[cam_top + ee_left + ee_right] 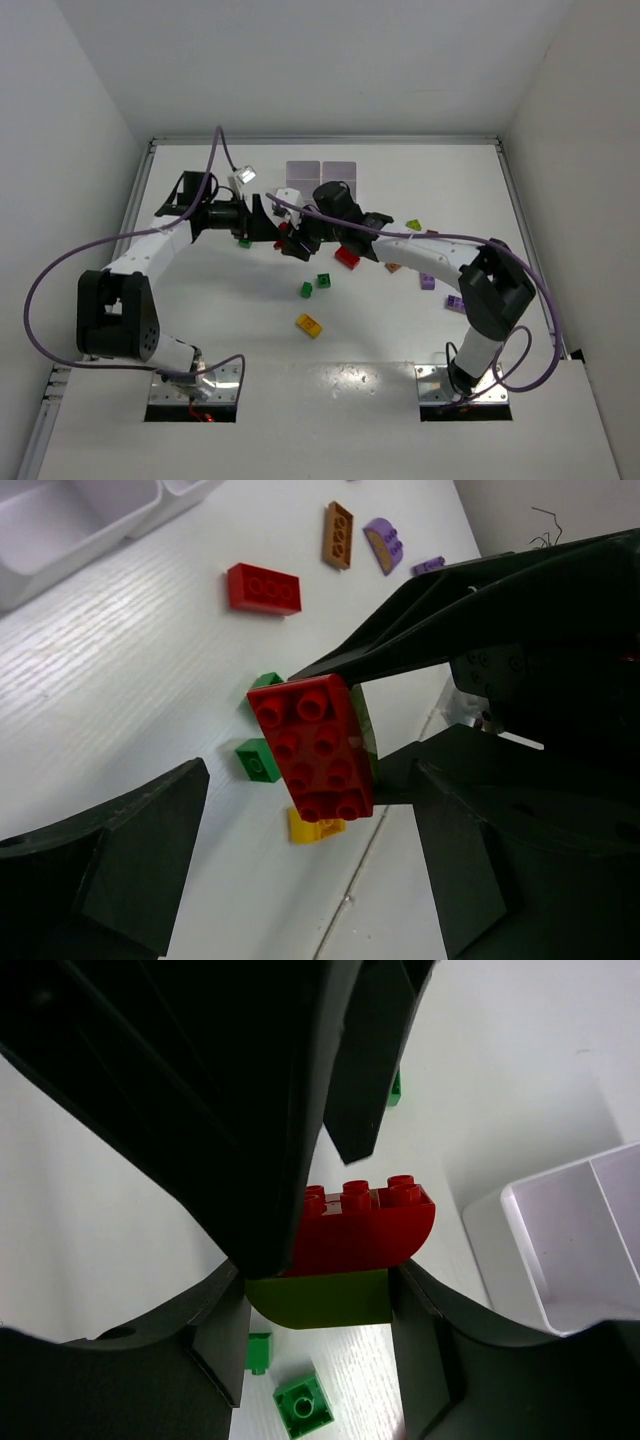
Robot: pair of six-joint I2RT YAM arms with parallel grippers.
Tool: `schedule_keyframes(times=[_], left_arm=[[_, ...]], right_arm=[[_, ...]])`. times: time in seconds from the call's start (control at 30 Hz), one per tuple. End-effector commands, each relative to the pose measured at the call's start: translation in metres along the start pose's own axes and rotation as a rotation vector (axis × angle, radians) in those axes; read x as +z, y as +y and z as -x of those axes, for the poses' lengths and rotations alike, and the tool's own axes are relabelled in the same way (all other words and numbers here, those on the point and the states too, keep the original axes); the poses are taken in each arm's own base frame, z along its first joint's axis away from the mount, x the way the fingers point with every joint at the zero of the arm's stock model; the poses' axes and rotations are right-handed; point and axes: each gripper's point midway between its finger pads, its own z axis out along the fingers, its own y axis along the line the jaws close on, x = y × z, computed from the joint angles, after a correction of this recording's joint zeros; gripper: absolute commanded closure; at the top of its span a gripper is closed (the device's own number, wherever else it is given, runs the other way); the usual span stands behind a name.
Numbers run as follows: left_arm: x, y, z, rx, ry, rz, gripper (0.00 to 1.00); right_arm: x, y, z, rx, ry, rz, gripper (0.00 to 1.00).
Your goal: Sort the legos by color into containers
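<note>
Your right gripper (318,1295) is partly closed on a two-brick clump (345,1260). Its fingers (425,1360) pinch the lime brick (320,1308) with the red brick (312,745) stuck to it, lifted off the table (400,330) near the tray (322,172). Your left gripper (262,218) faces the clump with its fingers (110,870) spread wide, gripping nothing.
</note>
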Motion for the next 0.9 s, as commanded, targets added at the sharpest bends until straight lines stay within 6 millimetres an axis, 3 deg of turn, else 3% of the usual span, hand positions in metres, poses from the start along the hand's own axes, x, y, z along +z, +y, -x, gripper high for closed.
schedule_keyframes(times=[0.0,0.1,0.13,0.3,0.37,0.47,0.63,0.87], left_arm=[[0.005,-0.020,0.004,0.020,0.013,-0.116,0.13],[0.005,-0.023,0.005,0.029,0.016,-0.145,0.24],[0.006,-0.020,0.004,0.018,0.022,-0.145,0.36],[0.006,-0.027,0.005,0.041,0.025,-0.194,0.71],[0.004,-0.024,0.007,0.037,0.018,-0.187,0.86],[-0.002,-0.026,0.009,0.052,-0.001,-0.189,0.92],[-0.022,-0.025,0.014,0.075,-0.058,-0.160,0.93],[-0.036,-0.010,0.012,0.088,-0.110,-0.042,0.93]], right_arm=[[0.001,-0.004,0.043,-0.072,-0.113,-0.008,0.98],[0.001,-0.005,0.047,-0.075,-0.122,-0.010,0.98],[0.002,0.000,0.048,-0.079,-0.123,-0.002,0.98],[0.002,-0.004,0.047,-0.089,-0.117,-0.022,1.00],[0.002,-0.005,0.031,-0.084,-0.083,-0.020,1.00],[-0.001,-0.007,0.009,-0.087,-0.034,-0.036,1.00],[-0.014,-0.008,-0.023,-0.076,0.033,-0.051,1.00],[-0.037,-0.013,-0.050,-0.026,0.106,-0.067,1.00]])
